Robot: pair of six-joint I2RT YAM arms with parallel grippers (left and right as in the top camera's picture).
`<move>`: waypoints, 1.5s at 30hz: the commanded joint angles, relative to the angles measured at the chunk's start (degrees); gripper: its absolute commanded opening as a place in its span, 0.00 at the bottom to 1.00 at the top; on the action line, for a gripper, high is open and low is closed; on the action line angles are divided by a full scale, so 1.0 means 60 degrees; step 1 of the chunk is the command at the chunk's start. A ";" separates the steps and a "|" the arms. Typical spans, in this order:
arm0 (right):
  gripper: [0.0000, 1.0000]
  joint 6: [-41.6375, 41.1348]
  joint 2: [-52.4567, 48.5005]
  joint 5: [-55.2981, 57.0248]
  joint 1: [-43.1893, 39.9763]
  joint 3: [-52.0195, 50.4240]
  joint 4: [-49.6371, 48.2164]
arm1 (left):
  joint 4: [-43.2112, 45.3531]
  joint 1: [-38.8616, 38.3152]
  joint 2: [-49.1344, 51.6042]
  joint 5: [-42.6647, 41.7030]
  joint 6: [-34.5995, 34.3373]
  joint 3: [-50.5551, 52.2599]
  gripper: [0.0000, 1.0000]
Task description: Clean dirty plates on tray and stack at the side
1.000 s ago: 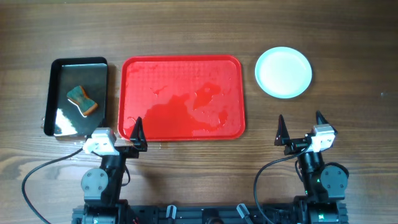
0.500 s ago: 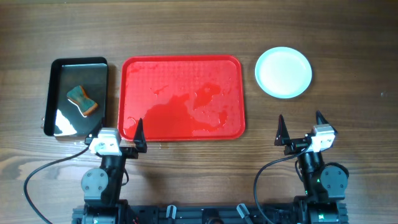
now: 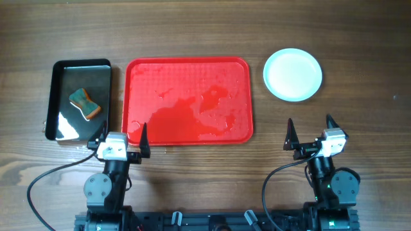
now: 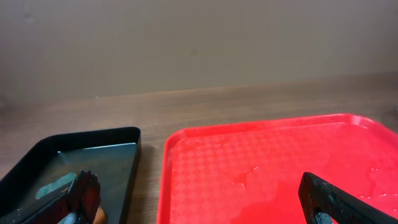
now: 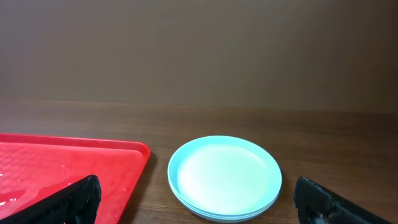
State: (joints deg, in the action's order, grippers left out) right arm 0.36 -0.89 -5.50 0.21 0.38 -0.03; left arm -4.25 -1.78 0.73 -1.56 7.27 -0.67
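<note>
The pale blue-white plates (image 3: pixel 293 74) sit in one stack on the wood to the right of the red tray (image 3: pixel 187 101); the stack also shows in the right wrist view (image 5: pixel 224 177). The tray holds no plates and its surface is wet. My left gripper (image 3: pixel 122 138) is open and empty at the tray's near left corner, straddling the gap between the red tray (image 4: pixel 273 168) and the black tray. My right gripper (image 3: pixel 309 133) is open and empty, near the front edge below the stack.
A smaller black glossy tray (image 3: pixel 79 98) at the left holds water and a green-and-orange sponge (image 3: pixel 85 104). Cables run from both arm bases along the table's front edge.
My left gripper has turned slightly in place at the tray's near edge. The right arm, plates and sponge have not moved.
</note>
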 commanded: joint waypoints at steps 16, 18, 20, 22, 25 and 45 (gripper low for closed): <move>1.00 0.0164 0.0102 0.0066 -0.0047 -0.0011 -0.0026 | -0.0011 -0.0051 -0.0095 0.0670 -0.0310 0.0058 1.00; 1.00 0.0160 0.0102 0.0066 -0.0047 -0.0011 -0.0022 | -0.0004 -0.0051 -0.0095 0.0674 -0.0280 0.0058 1.00; 1.00 0.0160 0.0102 0.0066 -0.0047 -0.0011 -0.0022 | 0.0018 -0.0051 -0.0095 0.0710 -0.0280 0.0058 1.00; 1.00 0.0160 0.0102 0.0066 -0.0047 -0.0011 -0.0022 | 0.0025 -0.0051 -0.0095 0.0681 -0.0284 0.0058 1.00; 1.00 0.0160 0.0102 0.0066 -0.0047 -0.0011 -0.0022 | 0.0029 -0.0051 -0.0091 0.0667 -0.0284 0.0058 1.00; 1.00 0.0164 0.0102 0.0066 -0.0047 -0.0011 -0.0022 | 0.0029 -0.0051 -0.0058 0.0663 -0.0284 0.0058 1.00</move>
State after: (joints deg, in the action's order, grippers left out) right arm 0.36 -0.89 -5.50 0.21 0.38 -0.03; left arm -4.27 -1.78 0.73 1.69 6.09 -0.67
